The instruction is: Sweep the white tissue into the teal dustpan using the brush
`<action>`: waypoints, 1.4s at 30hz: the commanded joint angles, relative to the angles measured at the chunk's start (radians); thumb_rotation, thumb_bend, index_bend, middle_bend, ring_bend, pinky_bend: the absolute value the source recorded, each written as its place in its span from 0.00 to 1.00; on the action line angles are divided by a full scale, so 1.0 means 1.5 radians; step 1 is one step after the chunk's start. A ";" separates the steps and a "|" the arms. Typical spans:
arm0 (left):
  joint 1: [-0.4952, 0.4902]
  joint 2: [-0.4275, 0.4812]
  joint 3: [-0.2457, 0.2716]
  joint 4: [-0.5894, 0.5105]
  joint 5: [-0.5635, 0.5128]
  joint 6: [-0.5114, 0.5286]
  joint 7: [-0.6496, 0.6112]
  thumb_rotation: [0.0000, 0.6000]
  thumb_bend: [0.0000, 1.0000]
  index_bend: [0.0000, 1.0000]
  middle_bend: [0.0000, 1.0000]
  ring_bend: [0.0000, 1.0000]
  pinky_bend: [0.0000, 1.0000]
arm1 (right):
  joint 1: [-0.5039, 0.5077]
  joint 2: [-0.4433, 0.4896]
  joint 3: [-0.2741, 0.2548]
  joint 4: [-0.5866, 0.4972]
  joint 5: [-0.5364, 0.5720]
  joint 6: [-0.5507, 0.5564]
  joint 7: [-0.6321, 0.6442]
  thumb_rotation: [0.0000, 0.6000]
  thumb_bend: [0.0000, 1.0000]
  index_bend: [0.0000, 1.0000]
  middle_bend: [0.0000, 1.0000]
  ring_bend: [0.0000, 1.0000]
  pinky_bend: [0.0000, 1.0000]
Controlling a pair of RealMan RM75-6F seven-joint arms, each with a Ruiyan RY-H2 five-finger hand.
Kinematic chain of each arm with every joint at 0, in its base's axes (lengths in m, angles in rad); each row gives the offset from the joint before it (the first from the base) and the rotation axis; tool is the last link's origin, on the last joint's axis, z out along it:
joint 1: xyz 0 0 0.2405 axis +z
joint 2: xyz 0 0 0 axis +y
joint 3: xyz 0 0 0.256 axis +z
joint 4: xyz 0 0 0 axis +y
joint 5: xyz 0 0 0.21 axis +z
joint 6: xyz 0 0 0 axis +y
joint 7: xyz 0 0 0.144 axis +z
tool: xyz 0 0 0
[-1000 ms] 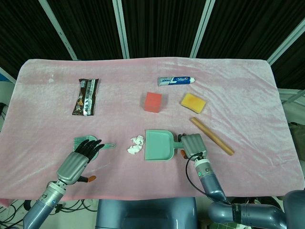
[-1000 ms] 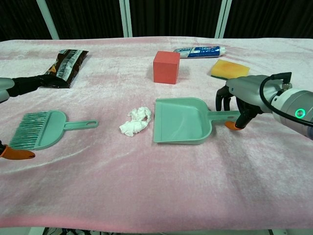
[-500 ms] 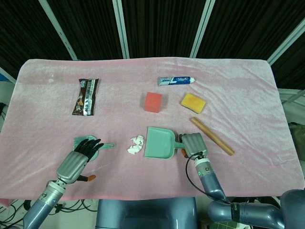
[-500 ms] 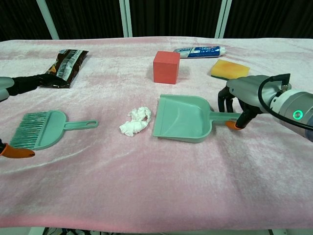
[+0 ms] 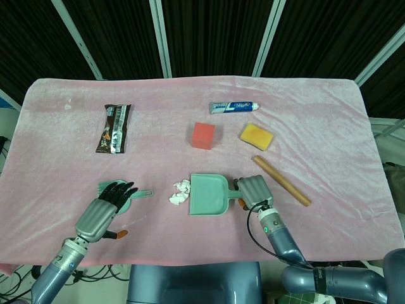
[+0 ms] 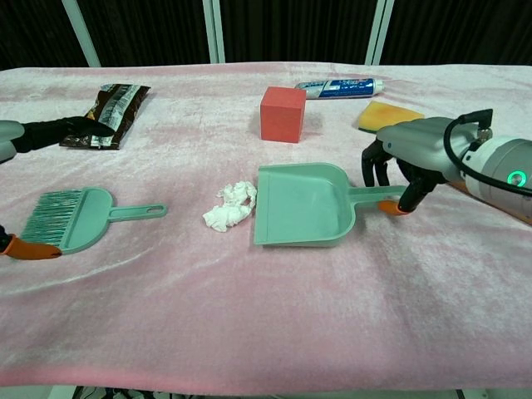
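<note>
Right hand (image 6: 407, 162) grips the handle of the teal dustpan (image 6: 299, 205), fingers curled over it w/ an orange-tipped thumb below. Pan lies flat on the pink cloth (image 5: 329, 114), open mouth facing the robot's left; its front edge is just beside the white tissue (image 6: 230, 206) — close enough that it may be touching, but that can't be told from the chest view. In the head view the tissue (image 5: 181, 192) sits betw. the pan (image 5: 208, 194) and the brush (image 5: 124, 192), nearer the pan.

Left hand (image 5: 102, 212) hovers over the brush w/ dark fingers spread, holding nothing; from above its fingertips overlap the brush head. Chest view shows the brush (image 6: 73, 219) lying flat and untouched, bristles pointing left, handle pointing toward the tissue. Only dark fingers (image 6: 58, 131) at the left edge and an orange thumb tip lower down show there.

Elsewhere on the cloth: brown snack packet (image 6: 106, 113) far left, red cube (image 6: 283, 114) behind the pan, toothpaste tube (image 6: 339, 86) at the back, yellow sponge (image 5: 256, 136) & wooden stick (image 5: 281, 180) on the right — stick lies just beside the right hand (image 5: 255, 192).
</note>
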 commanded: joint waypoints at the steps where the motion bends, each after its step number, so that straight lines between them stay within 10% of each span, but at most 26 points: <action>1: -0.011 0.002 -0.019 -0.013 -0.022 -0.008 0.030 1.00 0.00 0.07 0.01 0.00 0.14 | 0.009 0.018 0.003 -0.016 0.000 -0.010 -0.002 1.00 0.58 0.66 0.66 0.71 0.76; 6: -0.038 -0.003 -0.075 -0.037 -0.105 -0.019 0.131 1.00 0.03 0.18 0.14 0.15 0.34 | 0.018 0.037 0.005 -0.037 0.013 -0.013 -0.007 1.00 0.58 0.66 0.66 0.71 0.76; 16: -0.116 -0.070 -0.153 0.001 -0.265 -0.037 0.293 1.00 0.10 0.33 0.35 0.80 0.98 | 0.026 0.056 0.000 -0.059 0.029 -0.006 -0.003 1.00 0.58 0.66 0.66 0.71 0.76; 42: -0.197 -0.210 -0.136 0.117 -0.509 -0.028 0.400 1.00 0.23 0.43 0.48 0.88 1.00 | 0.031 0.067 -0.021 -0.060 0.038 0.004 0.018 1.00 0.58 0.66 0.66 0.71 0.76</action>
